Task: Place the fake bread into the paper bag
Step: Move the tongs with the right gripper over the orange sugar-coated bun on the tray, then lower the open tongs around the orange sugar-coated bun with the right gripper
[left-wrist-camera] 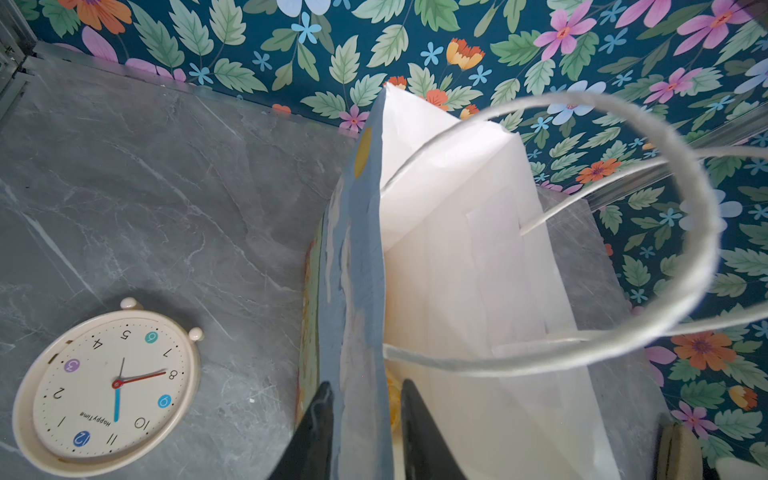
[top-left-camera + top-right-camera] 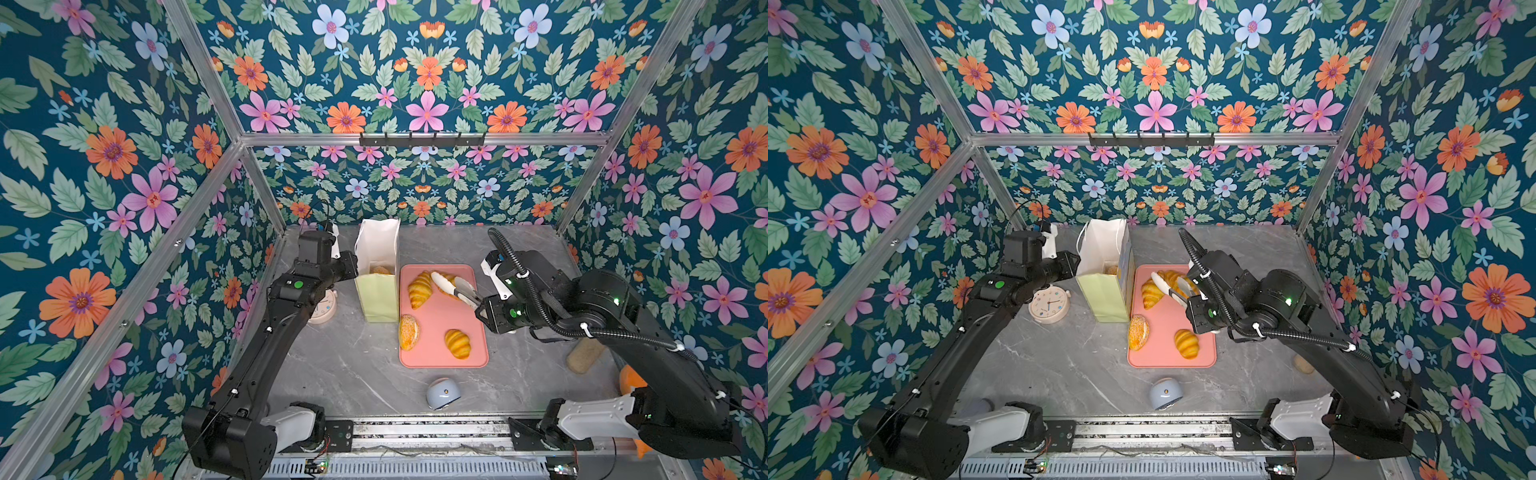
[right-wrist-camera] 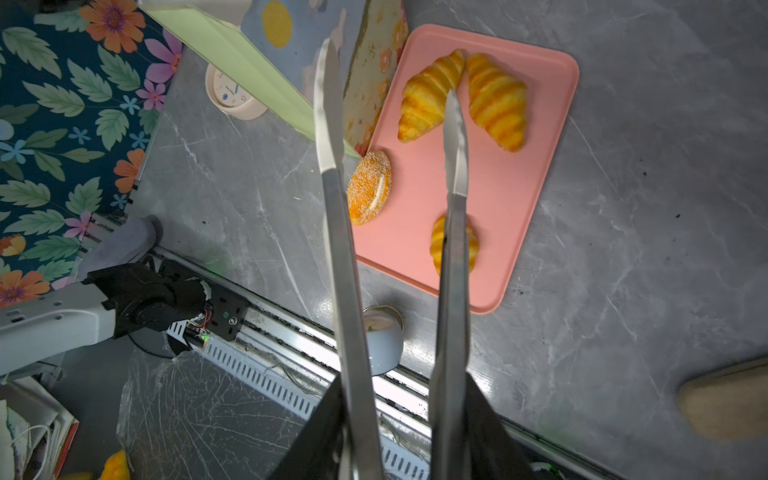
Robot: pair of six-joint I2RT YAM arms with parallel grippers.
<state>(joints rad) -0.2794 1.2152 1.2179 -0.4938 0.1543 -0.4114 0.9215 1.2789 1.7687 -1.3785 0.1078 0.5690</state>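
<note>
The paper bag point(image 2: 378, 299) stands upright left of the pink tray point(image 2: 440, 357), mouth open. My left gripper point(image 1: 368, 384) is shut on its blue printed wall, one finger outside and one inside. A piece of fake bread point(image 2: 380, 270) lies at the bag's bottom. On the tray lie two croissants point(image 3: 426, 97) point(image 3: 496, 102) at the far end, a seeded bun point(image 3: 370, 187) on the left rim, and a nearer croissant point(image 3: 435, 243). My right gripper point(image 3: 403, 386) is shut on metal tongs point(image 3: 347, 291). The tongs hang spread and empty above the tray.
A cream clock point(image 2: 1049, 305) lies flat left of the bag, under the left arm. A pale blue domed object point(image 2: 442, 392) sits near the front rail. A flat tan block point(image 2: 584, 355) lies at the right, partly under the right arm. Floral walls enclose the table.
</note>
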